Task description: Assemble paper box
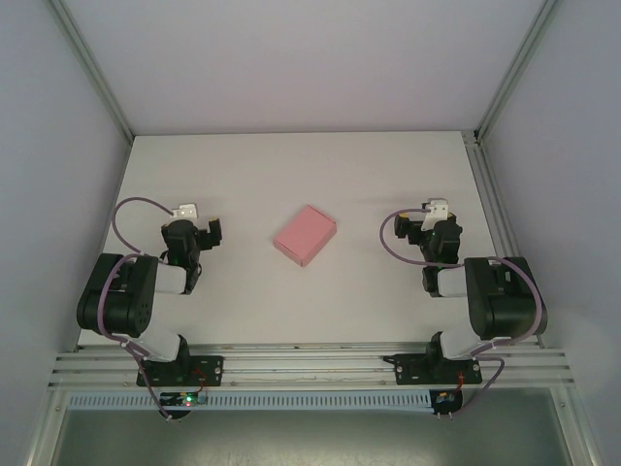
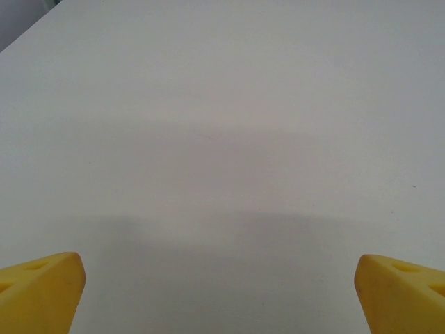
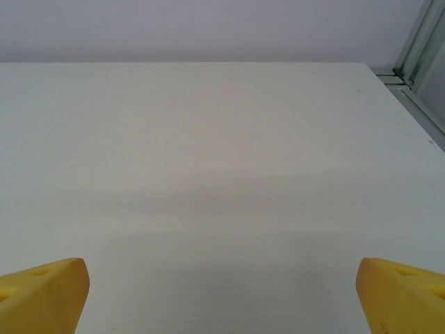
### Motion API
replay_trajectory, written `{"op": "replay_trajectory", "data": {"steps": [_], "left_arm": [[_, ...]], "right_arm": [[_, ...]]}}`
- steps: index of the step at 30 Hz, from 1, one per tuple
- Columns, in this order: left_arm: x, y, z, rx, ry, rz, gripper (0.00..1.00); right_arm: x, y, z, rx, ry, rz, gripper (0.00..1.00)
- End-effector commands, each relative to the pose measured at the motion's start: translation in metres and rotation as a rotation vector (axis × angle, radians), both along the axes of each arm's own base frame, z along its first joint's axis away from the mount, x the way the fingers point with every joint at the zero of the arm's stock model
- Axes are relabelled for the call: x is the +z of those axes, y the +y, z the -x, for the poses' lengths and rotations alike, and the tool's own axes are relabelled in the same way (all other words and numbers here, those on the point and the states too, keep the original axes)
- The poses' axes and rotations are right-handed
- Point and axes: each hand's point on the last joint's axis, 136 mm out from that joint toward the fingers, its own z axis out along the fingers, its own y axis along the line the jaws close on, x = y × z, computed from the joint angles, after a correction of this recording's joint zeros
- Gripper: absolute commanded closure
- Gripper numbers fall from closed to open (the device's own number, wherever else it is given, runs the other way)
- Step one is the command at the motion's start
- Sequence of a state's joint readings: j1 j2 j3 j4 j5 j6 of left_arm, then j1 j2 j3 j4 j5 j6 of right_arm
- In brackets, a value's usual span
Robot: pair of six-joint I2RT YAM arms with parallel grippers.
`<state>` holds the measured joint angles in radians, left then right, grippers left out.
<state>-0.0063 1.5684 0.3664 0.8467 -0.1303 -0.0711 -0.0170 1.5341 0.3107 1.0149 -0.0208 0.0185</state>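
Top view: a small pink rectangular card box [image 1: 305, 235] is seen lying flat near the centre of the white table [image 1: 291, 311], between left gripper [image 1: 197, 233] and right gripper [image 1: 432, 228], well apart from both; it looks closed, tho flap detail can't be made out. Left wrist: the yellow fingertips [image 2: 42, 289] are held wide apart over table surface. Right wrist: its yellow fingertips [image 3: 45, 292] are likewise spread wide, w/ an aluminium frame rail [image 3: 417, 49] seen at far right.

You are looking down on a plain white table [image 1: 291, 311] across the middle of the frame, evenly lit, with only soft shadows. Pale grey walls enclose it: a back wall [image 1: 301, 58] at the top and side walls [image 1: 39, 194] left and right. Two aluminium posts [image 1: 94, 73] slant up from the far corners, and ribbed aluminium rails [image 1: 310, 361] run along the bottom edge.
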Motion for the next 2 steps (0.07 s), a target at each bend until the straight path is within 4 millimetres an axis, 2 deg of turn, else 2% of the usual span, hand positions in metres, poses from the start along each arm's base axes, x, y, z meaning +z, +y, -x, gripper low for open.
{"op": "replay_trajectory", "data": {"steps": [1,2], "left_arm": [[0.0218,0.0017,-0.0095,0.001,-0.079,-0.001,0.0],[0.0213,0.0015,-0.0093,0.001,-0.076,-0.001,0.0]], "right_arm": [[0.0178,0.0056,-0.0058,0.027,-0.059,0.004,0.02],[0.0174,0.0058,-0.0053,0.028,-0.059,0.005,0.02]]}}
